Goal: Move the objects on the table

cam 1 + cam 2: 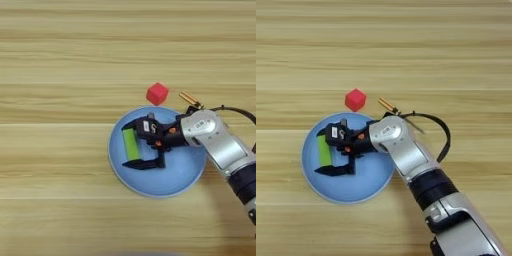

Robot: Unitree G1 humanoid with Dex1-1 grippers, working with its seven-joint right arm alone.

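Blue plate (170, 182) on wooden table (60, 60); plate is landmark. Lime-green bar (131, 144) lies on plate's left part, between spread black fingers of right gripper (131, 145): fingers wide, flanking bar's far and near ends; contact with bar not discernible. Red cube (157, 93) just beyond plate's far rim. Small brass cylinder (190, 99) right of cube, near rim. Right eye view alone shows full silver forearm (406, 150) with black cable loop (443, 132). No legible writing.
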